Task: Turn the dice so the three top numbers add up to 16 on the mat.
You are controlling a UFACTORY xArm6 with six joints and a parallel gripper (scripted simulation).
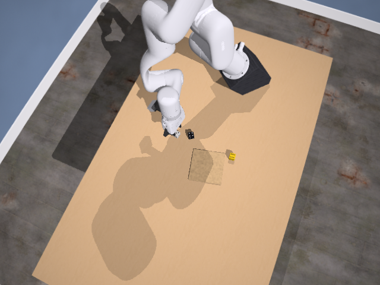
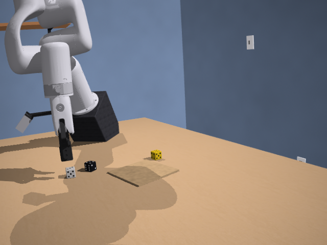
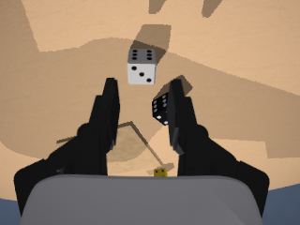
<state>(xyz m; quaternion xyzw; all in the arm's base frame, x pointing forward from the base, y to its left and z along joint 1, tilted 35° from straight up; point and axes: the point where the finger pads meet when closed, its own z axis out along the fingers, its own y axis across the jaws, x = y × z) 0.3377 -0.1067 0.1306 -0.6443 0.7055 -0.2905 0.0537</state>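
Observation:
A white die [image 1: 177, 134] lies on the table, off the mat; it also shows in the exterior view [image 2: 70, 172] and in the wrist view [image 3: 142, 67]. A black die [image 1: 190, 135] [image 2: 90, 166] [image 3: 160, 108] lies just beside it, also off the mat. A yellow die [image 1: 232, 157] [image 2: 156, 154] lies on the table next to the mat's far corner. The tan mat [image 1: 206, 166] [image 2: 143, 171] lies flat with nothing on it. My gripper [image 2: 66, 158] [image 3: 143, 93] hangs a little above the table, close over the white die, fingers partly open with nothing between them.
The arm's black base [image 1: 248, 73] stands at the back of the table. The arm's shadow falls across the table and part of the mat. The table's left edge [image 1: 122, 101] is near the gripper.

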